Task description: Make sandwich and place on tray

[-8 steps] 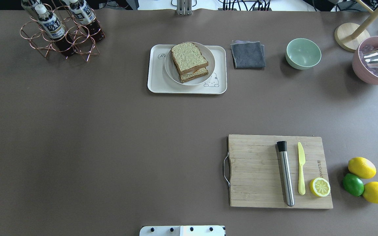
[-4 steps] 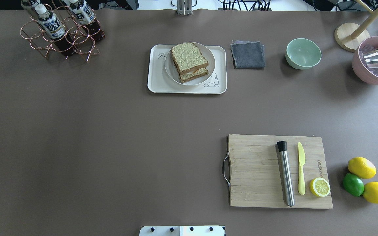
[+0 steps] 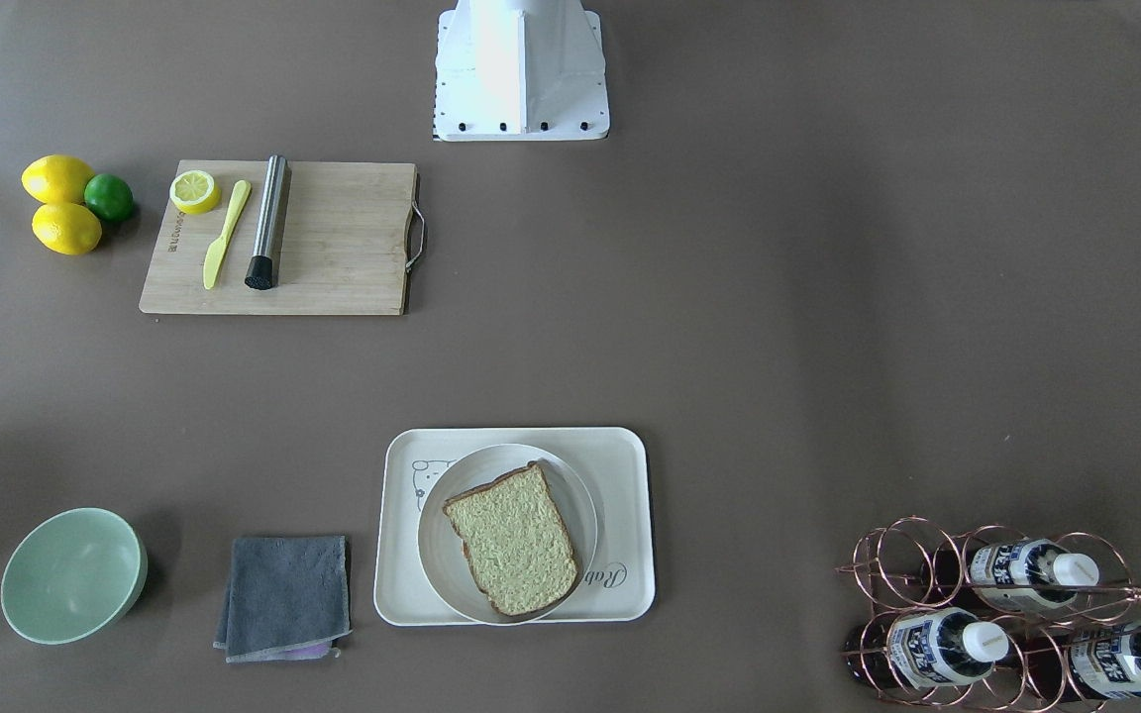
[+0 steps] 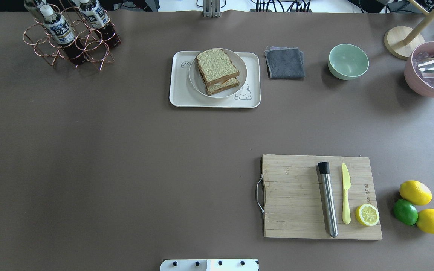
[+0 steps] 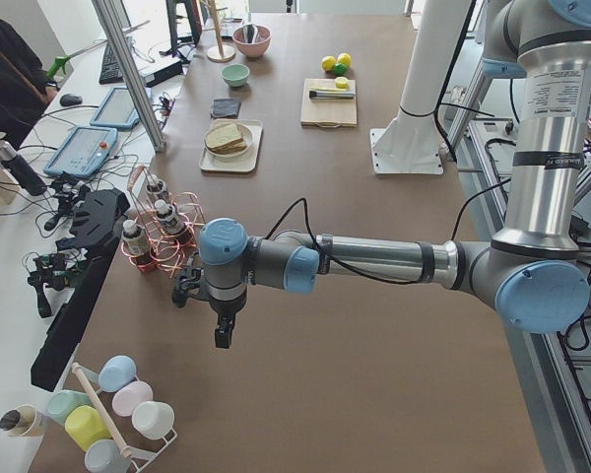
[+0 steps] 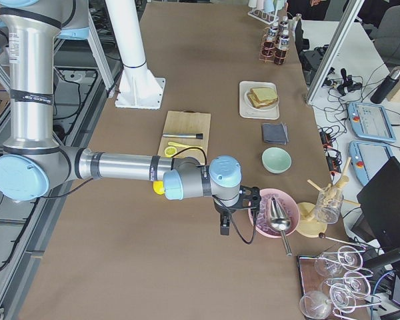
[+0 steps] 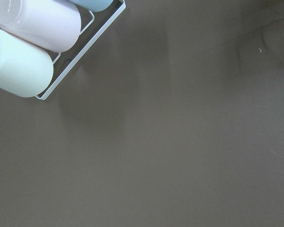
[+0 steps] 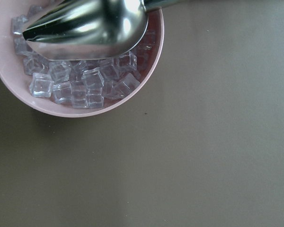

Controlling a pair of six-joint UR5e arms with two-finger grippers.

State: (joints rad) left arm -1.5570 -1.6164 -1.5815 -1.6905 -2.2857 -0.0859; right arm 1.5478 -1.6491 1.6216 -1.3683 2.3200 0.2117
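The sandwich [image 4: 217,71] is two stacked slices of speckled bread on a round white plate [image 4: 240,75]. The plate stands on the cream tray [image 4: 181,92] at the table's far middle. The egg is hidden between the slices. The sandwich [image 3: 516,540] and tray [image 3: 620,465] also show in the front view. The left gripper [image 5: 222,337] hangs over bare table near the bottle rack, far from the tray. The right gripper [image 6: 223,227] hangs beside the pink bowl. Both show only in the side views, so I cannot tell if they are open or shut.
A wooden cutting board [image 4: 292,195] holds a steel muddler [image 4: 328,199], yellow knife [image 4: 346,194] and lemon half [image 4: 367,215]. Lemons and a lime [image 4: 405,212] lie to its right. Grey cloth [image 4: 285,63], green bowl [image 4: 348,61], pink ice bowl [image 8: 85,90], bottle rack [image 4: 70,35].
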